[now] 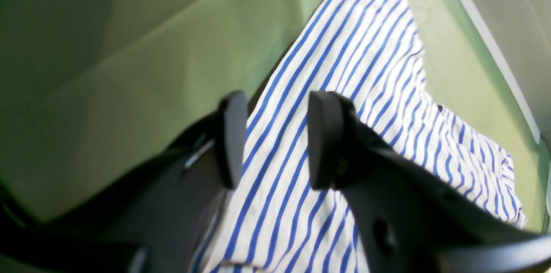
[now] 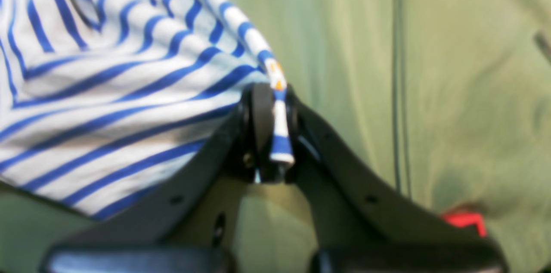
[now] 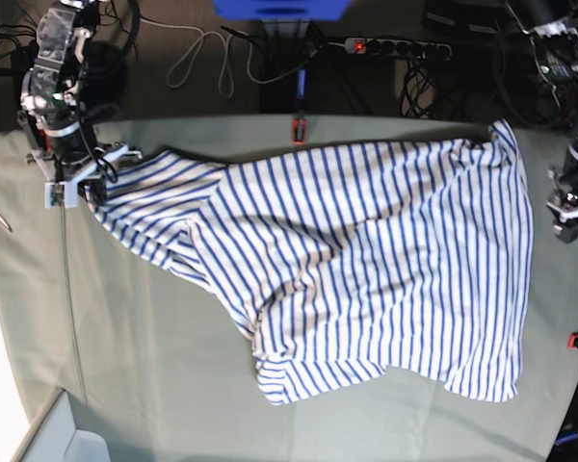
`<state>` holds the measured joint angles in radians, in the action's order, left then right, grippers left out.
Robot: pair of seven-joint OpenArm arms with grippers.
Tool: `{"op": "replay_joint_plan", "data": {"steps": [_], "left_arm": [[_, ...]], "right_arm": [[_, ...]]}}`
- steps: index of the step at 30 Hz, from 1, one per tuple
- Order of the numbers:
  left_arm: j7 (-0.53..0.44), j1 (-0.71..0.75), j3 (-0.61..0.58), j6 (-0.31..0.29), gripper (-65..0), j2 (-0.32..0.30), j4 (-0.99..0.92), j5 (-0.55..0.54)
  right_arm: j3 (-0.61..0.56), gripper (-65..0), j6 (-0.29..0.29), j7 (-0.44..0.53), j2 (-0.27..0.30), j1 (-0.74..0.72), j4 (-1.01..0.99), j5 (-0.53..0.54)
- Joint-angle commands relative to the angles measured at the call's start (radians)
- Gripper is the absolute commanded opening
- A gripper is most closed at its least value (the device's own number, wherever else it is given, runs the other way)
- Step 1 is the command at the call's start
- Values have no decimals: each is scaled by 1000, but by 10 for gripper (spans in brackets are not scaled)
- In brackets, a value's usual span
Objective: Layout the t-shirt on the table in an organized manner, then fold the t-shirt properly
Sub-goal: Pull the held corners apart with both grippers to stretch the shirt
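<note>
The t-shirt point(image 3: 366, 260) lies spread but rumpled across the table point(image 3: 125, 337), lower hem bunched. Right claw point(image 2: 275, 131) is clamped on a cloth edge, apparently to draw it taut. Left claw point(image 1: 271, 139) hangs partly parted above the fabric, gripping nothing.

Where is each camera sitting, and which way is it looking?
Left wrist: rides on the left arm, looking down past the open left gripper at the t-shirt on the table.
Right wrist: rides on the right arm, looking along the right gripper, shut on a shirt edge.
Base: sits high above, looking straight down at the whole shirt spread on the table, an arm at each side.
All three views share the striped shirt and the green table.
</note>
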<state>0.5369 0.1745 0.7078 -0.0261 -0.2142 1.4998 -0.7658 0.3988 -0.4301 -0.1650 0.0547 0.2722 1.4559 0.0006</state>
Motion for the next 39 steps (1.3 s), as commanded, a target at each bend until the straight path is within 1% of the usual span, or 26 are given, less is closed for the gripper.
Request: {"op": "replay_joint_plan", "data": {"steps": [1,3,4,6,8,10,12,14,17,21,23,27,34,39], "left_arm": [[-14,-19,-6,-7,-440,-27,14,-7],[13,-28,-14,-7,-469,-27,22,-10],[35,-30,-14,-7,-471,-24,23,-10],[84,-28,-12,-7,-455,-21,23,-10],[130,-22,-12,-7,-433,-12,23,-10],[183,-11,-10,-7,-418,19,23,-10],[237,26,9,-7,-417,43,51,-10],[280,66,28,-7,-417,94,103,-10],[299,118,49,-7,-416,157,169,-8],[299,191,48,-7,-416,207,226,-1],[295,216,46,-7,-416,215,224,-1],[291,236,49,-7,-416,212,177,-1],[289,211,49,-7,-416,206,32,1],[289,201,49,-7,-416,204,-31,1]], "right_arm": [[4,-650,-2,20,9,-1,21,8],[4,-650,-2,20,9,-3,24,8],[5,-650,3,20,9,-4,26,8],[12,-650,3,20,9,-27,24,8],[61,-650,3,20,6,-44,24,8],[107,-650,3,18,4,-80,24,6],[130,-650,3,18,7,-95,22,6],[134,-650,3,18,12,-103,21,6],[130,-650,3,18,26,-101,21,6],[128,-650,3,18,20,-95,19,6],[128,-650,0,18,4,-95,19,6],[127,-650,-2,18,3,-95,19,6],[127,-650,-2,18,0,-90,19,6],[127,-650,-2,18,-9,-89,19,6]]}}
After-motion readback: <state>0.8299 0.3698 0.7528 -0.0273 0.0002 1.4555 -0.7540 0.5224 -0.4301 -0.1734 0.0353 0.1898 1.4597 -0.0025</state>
